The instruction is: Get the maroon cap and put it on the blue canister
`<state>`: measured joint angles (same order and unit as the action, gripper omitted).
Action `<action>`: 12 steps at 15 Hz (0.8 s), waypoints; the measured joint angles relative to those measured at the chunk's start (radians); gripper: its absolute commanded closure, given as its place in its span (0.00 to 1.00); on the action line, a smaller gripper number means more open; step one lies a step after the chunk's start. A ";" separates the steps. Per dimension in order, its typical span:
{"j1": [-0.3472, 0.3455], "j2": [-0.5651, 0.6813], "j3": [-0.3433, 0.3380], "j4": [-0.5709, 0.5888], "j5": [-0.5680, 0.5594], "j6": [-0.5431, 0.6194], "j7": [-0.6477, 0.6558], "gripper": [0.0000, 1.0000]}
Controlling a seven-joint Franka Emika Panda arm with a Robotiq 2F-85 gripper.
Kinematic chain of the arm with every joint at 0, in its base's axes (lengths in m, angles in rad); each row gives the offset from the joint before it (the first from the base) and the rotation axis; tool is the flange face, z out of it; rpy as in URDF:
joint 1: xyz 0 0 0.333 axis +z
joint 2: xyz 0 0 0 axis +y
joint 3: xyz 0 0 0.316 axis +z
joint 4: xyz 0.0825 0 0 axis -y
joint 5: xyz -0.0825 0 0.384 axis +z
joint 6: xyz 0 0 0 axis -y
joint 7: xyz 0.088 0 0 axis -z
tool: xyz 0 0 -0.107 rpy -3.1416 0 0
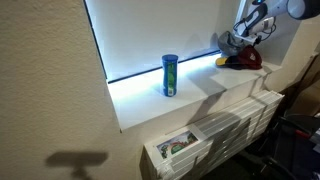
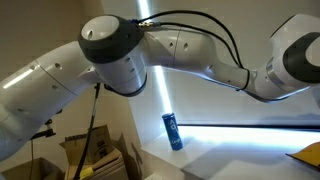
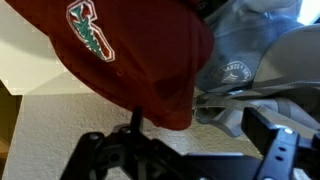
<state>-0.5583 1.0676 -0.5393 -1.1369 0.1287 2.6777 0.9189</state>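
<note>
In an exterior view the blue canister stands upright on the white ledge, alone and well apart from the gripper, off to its side. Just under the gripper lies a pile of 3 caps. The dark cap with a yellow brim is on the side nearer the canister, the grey cap is right below the fingers, and the maroon cap is on the far side of the pile. From here the gripper is too small to show how its jaws stand.

In an exterior view taken from behind the arm, the robot's links fill most of the picture. The canister shows beneath them, but the gripper is hidden, and of the caps only a yellow brim shows.

Only the wrist view gives the close detail. The maroon cap fills the upper left and bears a white and green emblem. Its lower edge hangs down between the 2 fingers of the gripper. The grey cap, with a small printed mark, lies beside it, above the other finger and touching the maroon one. The fingers are spread wide and released, nothing pinched between them. The canister does not appear in this view.
</note>
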 measured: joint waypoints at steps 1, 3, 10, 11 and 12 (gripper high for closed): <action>0.002 0.002 0.000 0.000 0.000 0.000 0.000 0.00; 0.006 0.003 0.001 0.000 0.000 0.000 0.000 0.00; -0.004 0.017 0.027 -0.002 0.000 -0.025 -0.022 0.28; -0.003 0.017 0.027 -0.002 0.000 -0.024 -0.022 0.34; -0.003 0.017 0.027 -0.002 0.000 -0.024 -0.022 0.41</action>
<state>-0.5608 1.0845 -0.5121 -1.1386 0.1287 2.6533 0.8973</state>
